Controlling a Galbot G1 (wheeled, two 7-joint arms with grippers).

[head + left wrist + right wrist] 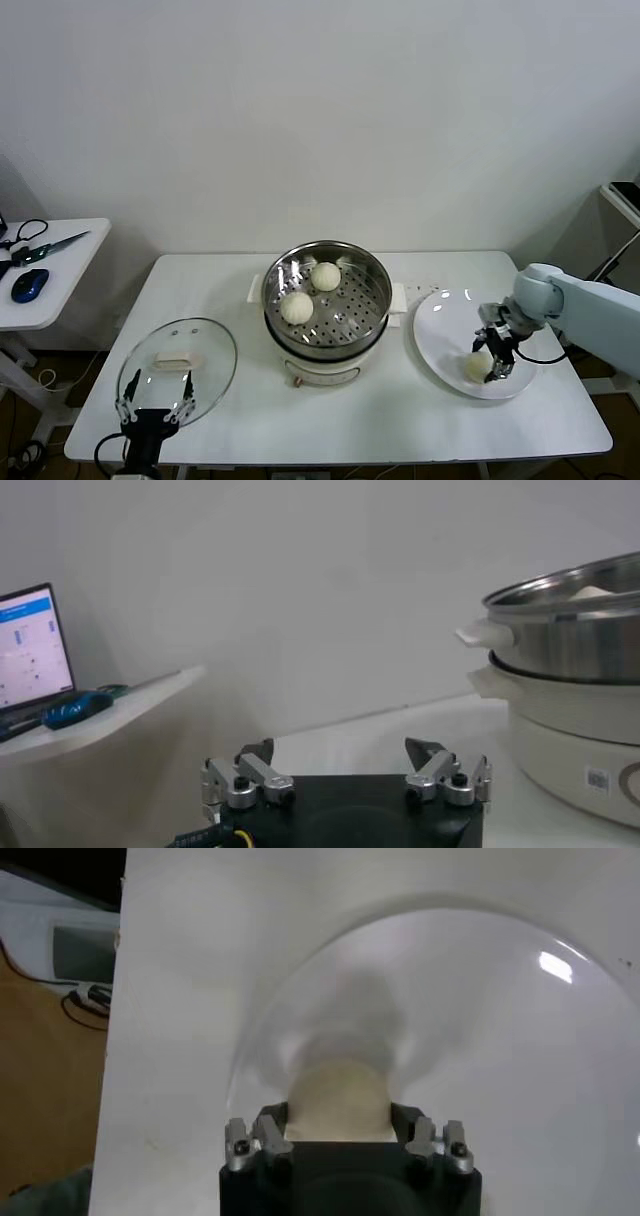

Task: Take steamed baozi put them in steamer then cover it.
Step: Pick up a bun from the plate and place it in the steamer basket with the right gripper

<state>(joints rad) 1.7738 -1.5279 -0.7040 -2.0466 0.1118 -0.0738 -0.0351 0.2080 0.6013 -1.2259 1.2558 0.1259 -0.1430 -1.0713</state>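
Cream-white baozi (477, 368) on the white plate (440, 320), right gripper (497, 362) clenched on it; two more lie in the steamer (326, 300); left gripper (152, 411) spread beside the glass cover (177, 365)

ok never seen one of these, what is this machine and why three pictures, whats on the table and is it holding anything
It is a robot with two arms, each ending in a grasping tool. One picture looks down from its head; the other two come from cameras on its wrists. On the white table stands a steel steamer with two baozi inside. A glass lid lies to its left and a white plate to its right. The right tool is shut on a baozi on the plate. The left tool waits open by the lid.
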